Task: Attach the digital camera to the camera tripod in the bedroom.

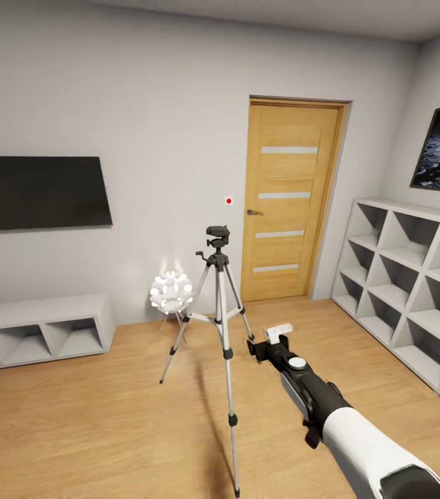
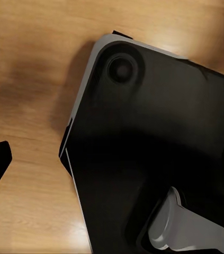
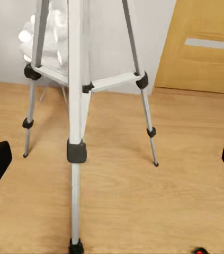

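The right gripper [image 1: 269,344] hangs wide open and empty, just beside the camera tripod [image 1: 220,313], whose head ahead and above is still bare. Mounting is not done yet; next, pick up the digital camera.

No readable text, labels, brands or numbers on any surface in head or wrist views.

One camera tripod [image 1: 219,305], one door [image 1: 289,201]
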